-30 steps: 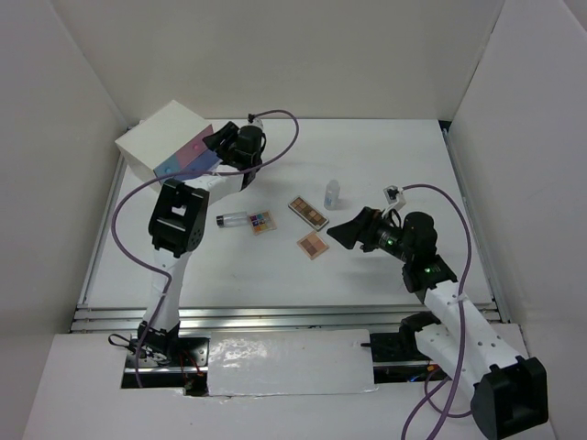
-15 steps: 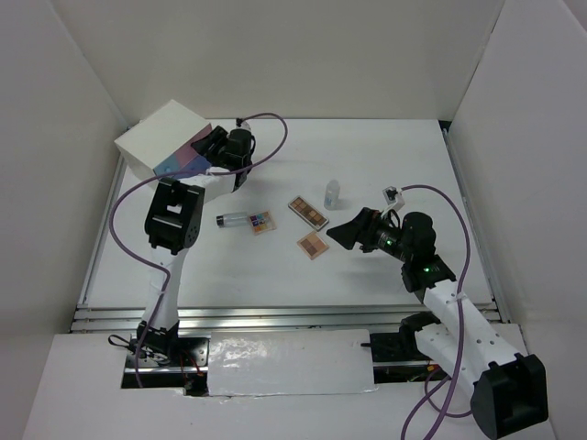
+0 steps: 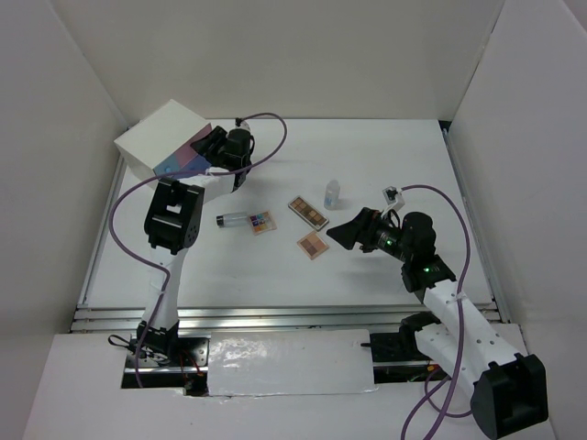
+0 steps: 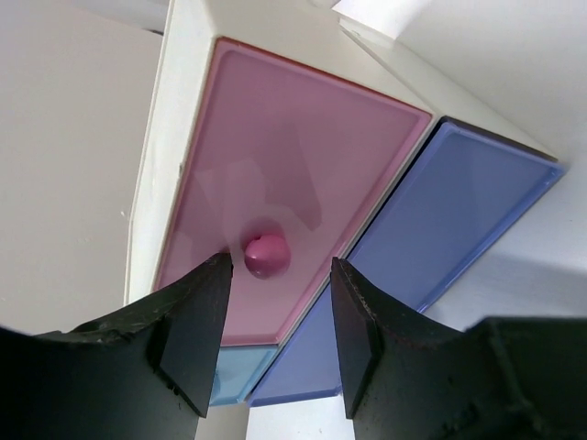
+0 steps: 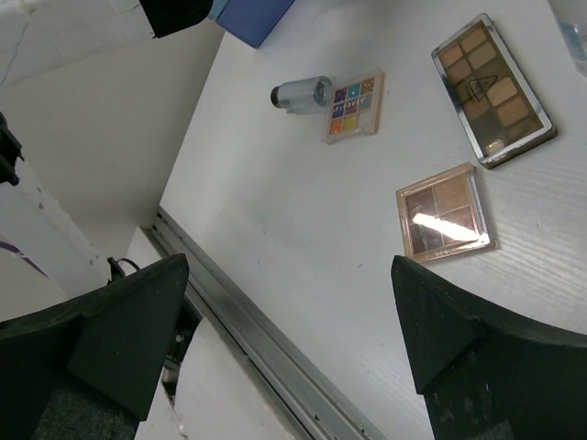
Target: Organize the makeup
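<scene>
While the left gripper (image 4: pixel 279 275), spread, flanks the pink drawer knob (image 4: pixel 266 254), the tan palette (image 3: pixel 313 244) lies mid-frame, just left of the spread right gripper (image 3: pixel 336 234)

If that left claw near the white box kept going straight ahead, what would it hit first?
Most likely the round pink knob, which sits just ahead, centred in the open left gripper. Behind it is the pink drawer front. The gap to the knob is hard to judge.
</scene>
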`<state>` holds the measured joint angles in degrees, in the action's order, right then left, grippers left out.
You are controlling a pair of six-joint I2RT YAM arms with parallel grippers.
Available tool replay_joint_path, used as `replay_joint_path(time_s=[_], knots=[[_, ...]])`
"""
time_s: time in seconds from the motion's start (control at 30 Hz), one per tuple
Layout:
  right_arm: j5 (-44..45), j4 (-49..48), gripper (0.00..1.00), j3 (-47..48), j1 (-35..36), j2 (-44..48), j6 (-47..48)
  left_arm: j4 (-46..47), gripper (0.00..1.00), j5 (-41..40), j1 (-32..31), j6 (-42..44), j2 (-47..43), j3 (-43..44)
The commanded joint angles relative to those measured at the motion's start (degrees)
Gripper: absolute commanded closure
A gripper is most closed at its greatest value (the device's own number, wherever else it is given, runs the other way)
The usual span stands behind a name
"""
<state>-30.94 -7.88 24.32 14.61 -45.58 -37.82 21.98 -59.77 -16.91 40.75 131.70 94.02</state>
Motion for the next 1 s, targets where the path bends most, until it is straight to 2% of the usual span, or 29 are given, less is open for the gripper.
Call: replay_joint_path(time_s=[0.0, 0.3, 0.5, 0.6, 0.73, 0.97], knots=[[-0.9, -3.2, 0.00, -0.1, 0.0, 0.2, 0.6, 4.5, 0.41, -0.8, 0.1, 2.6, -0.5, 2.7], [-1.6, -3.6, 0.00, -0.2, 0.0, 0.1, 0.5, 7.2, 0.46, -1.7, 0.3, 6.0, 2.0, 4.4], [-1.4, -3.5, 0.00, -0.1, -0.1, 0.1, 0.4, 8.6, 0.56, -2.3, 0.3, 6.8, 2.4, 3.9], [-1.3, -3.5, 0.00, -0.1, -0.1, 0.1, 0.5, 9.6, 0.57, -2.6, 0.4, 7.5, 2.5, 3.2], [-1.2, -3.5, 0.00, -0.1, 0.0, 0.1, 0.5, 11.7, 0.53, -3.1, 0.6, 8.6, 2.6, 2.1], [-1.2, -3.2, 0.00, -0.1, 0.0, 0.6, 0.6, 11.3, 0.55, -2.9, 0.8, 8.2, 2.5, 0.9]])
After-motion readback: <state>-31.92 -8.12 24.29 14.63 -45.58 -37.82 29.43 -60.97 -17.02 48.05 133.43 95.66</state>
